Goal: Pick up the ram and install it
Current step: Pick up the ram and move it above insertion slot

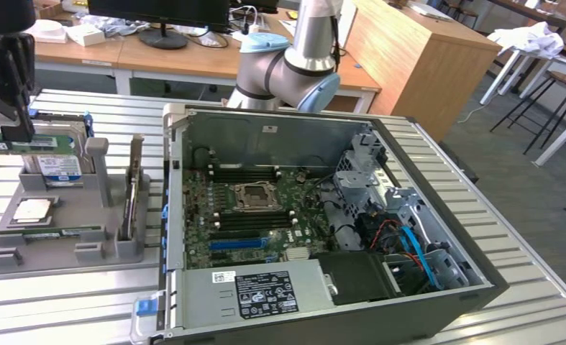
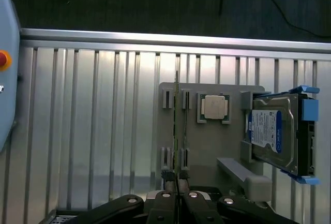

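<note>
My claw (image 1: 19,131) hung at the far left of the exterior view, clenched on the ram (image 1: 0,146), which lay level in the air, clear above the tray (image 1: 33,251). From the wrist I saw the ram (image 2: 176,131) edge-on, a thin line running out from my claw (image 2: 177,195) over the tray's slotted holder (image 2: 166,97).

At about five o'clock of my claw stood the drive (image 1: 60,167), with the CPU (image 1: 33,210) at six o'clock of it. I judged the carry wanted height enough to clear both.

At three o'clock of the tray sat the open case (image 1: 302,140) on the tabletop (image 1: 52,302). Its long dark slots (image 1: 249,219) lay at twelve and six o'clock of the socket (image 1: 254,194). A good job, I reckoned, meant a firm pinch, the ram level, and its edge square to a slot.
</note>
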